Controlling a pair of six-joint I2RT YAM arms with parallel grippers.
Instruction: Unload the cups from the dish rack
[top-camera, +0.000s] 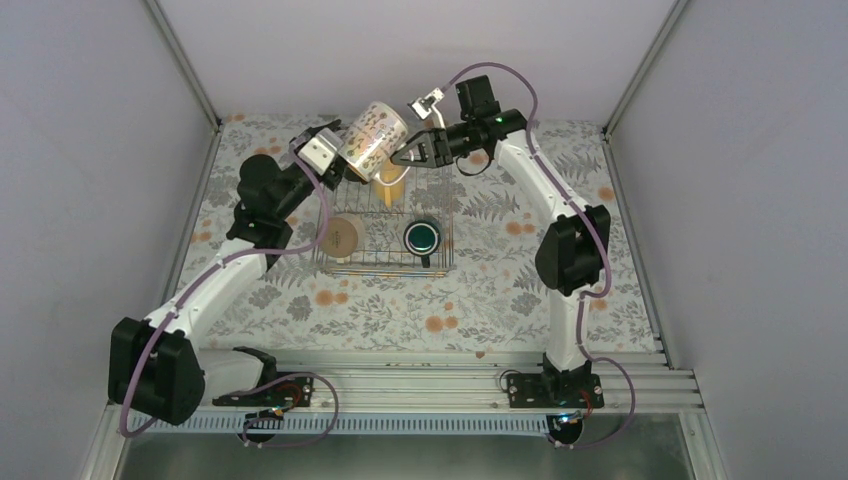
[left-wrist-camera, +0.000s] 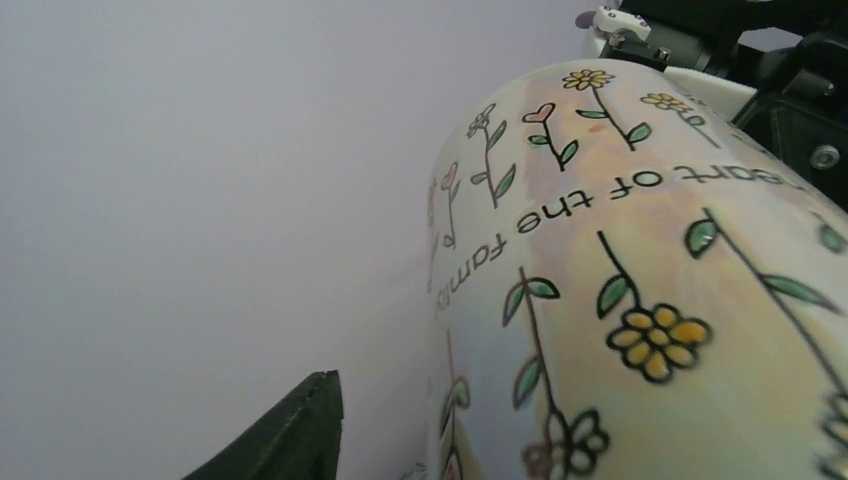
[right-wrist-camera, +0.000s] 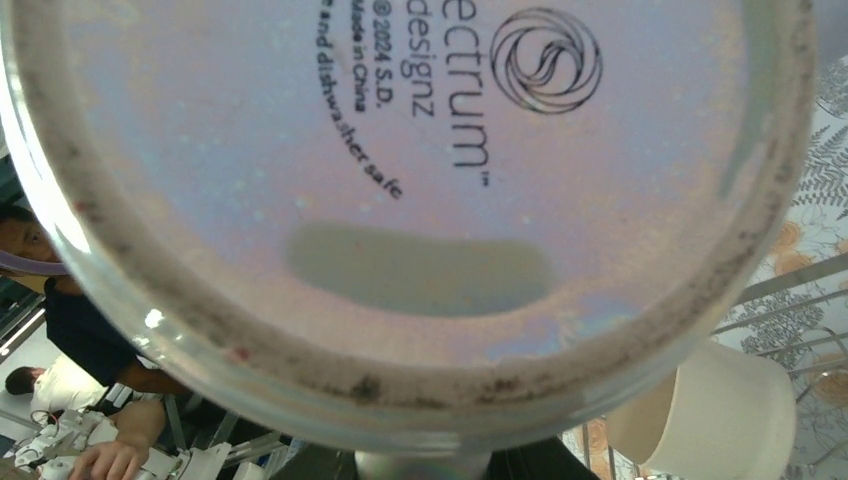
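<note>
where plain pale walls (top-camera: 400, 50) close in on three sides, a table (top-camera: 480, 290) under a leaf-and-flower cloth fills the floor of the booth, with a metal rail (top-camera: 430, 380) along its near edge carrying both arms. the wire rack (top-camera: 383, 245) sits mid-table. in it are a tan cup (top-camera: 343, 237) at the left front, a green cup (top-camera: 423, 237) at the right front, and a yellow cup (top-camera: 392, 188) at the back, partly hidden. a flowered cup (top-camera: 372, 138) hangs tilted in the air above the rack's back edge, between the two claws. the right claw (top-camera: 408, 154) pinches it by the handle, jaws nearly together. the left claw (top-camera: 335, 150) is at its other side; one finger (left-wrist-camera: 285, 435) shows a gap to the cup wall, so i cannot tell whether it grips.
</note>
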